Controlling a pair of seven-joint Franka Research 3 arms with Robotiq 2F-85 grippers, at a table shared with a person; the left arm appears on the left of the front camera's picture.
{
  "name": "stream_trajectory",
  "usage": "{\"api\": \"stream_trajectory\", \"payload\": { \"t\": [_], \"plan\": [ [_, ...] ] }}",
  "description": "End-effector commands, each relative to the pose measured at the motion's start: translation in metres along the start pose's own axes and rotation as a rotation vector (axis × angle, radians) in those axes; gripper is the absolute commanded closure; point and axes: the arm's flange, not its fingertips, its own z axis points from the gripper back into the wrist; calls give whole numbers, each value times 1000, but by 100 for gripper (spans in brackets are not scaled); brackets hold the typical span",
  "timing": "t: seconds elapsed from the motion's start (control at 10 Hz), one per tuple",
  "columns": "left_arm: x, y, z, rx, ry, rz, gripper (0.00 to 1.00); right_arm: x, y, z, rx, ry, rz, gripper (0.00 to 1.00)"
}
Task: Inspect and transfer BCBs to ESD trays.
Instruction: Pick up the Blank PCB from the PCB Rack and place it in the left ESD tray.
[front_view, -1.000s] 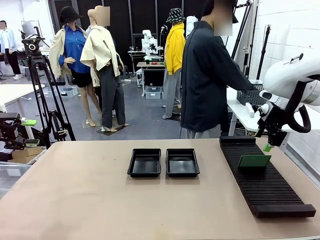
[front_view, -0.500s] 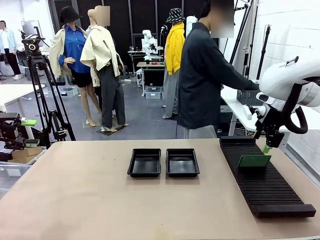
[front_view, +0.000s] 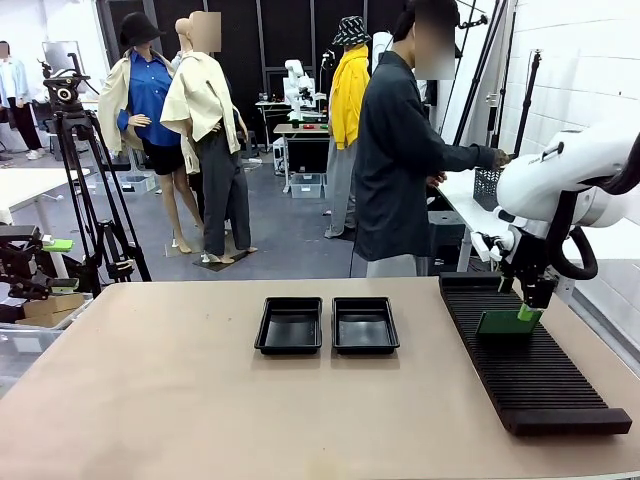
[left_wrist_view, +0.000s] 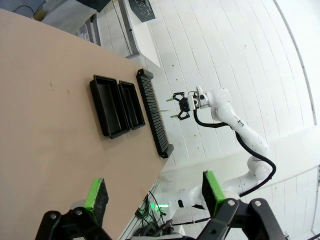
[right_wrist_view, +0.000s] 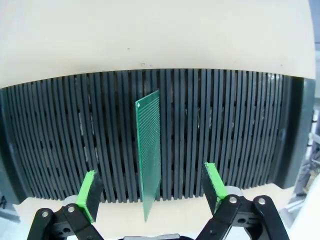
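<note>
One green BCB (front_view: 505, 323) stands on edge in a slot of the long black ribbed rack (front_view: 535, 385). My right gripper (front_view: 526, 311) hangs just over the board's upper right corner. In the right wrist view its jaws are open, and the BCB (right_wrist_view: 149, 155) stands between the two green pads (right_wrist_view: 89, 195) without touching either. Two black ESD trays (front_view: 291, 325) (front_view: 365, 325) lie side by side at the table's middle, nothing in them. My left gripper (left_wrist_view: 154, 192) is open and high above the table, looking across at the trays (left_wrist_view: 107, 105) and the rack (left_wrist_view: 154, 117).
A person in a dark jacket (front_view: 400, 160) stands beyond the far edge, turned toward a side bench holding a black mesh basket (front_view: 485, 185). The tan tabletop (front_view: 200, 400) is bare in front of the trays. A camera tripod (front_view: 85, 170) stands at far left.
My right gripper has come down and to the left, from above the rack's far end onto the standing board. The person has turned and drawn back from the side bench.
</note>
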Motion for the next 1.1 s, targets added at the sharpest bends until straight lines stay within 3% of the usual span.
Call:
{"api": "stream_trajectory", "payload": {
  "t": [0.0, 1.0],
  "plan": [
    [1, -2, 1, 8, -8, 15, 0, 3, -11, -12, -29, 65, -69, 0],
    [1, -2, 1, 8, -8, 15, 0, -3, -16, -23, -13, 72, -52, 3]
  ]
}}
